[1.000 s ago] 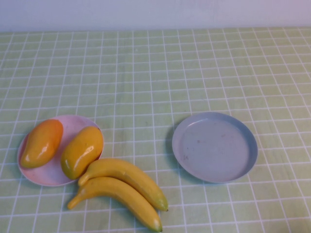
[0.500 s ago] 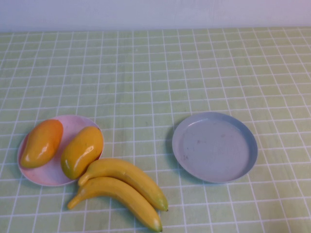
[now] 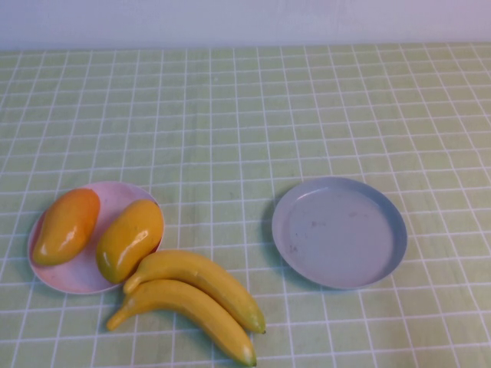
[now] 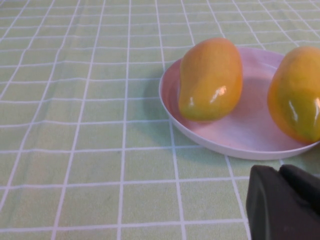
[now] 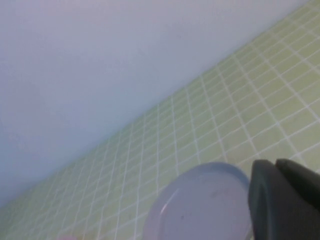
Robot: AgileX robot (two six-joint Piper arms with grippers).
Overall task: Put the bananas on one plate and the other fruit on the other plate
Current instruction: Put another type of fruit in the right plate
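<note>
Two bananas (image 3: pixel 192 297) lie touching on the desk (image 3: pixel 245 115), beside the pink plate (image 3: pixel 111 195) holding two mangoes (image 3: pixel 129 239). The grey plate (image 3: pixel 338 232) sits apart, rightward. Left claw (image 4: pixel 285 202) near the pink plate, right claw (image 5: pixel 282 200) near the grey; grip state: cannot tell.

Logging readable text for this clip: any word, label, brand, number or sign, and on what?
None: the bananas, mangoes, pink plate, grey-blue plate, checked cloth and wall are unmarked. Left hand and right hand show plain dark casing at their views' edges.

left gripper (image 4: pixel 285 202), right gripper (image 5: pixel 285 202), the left low, the right higher
</note>
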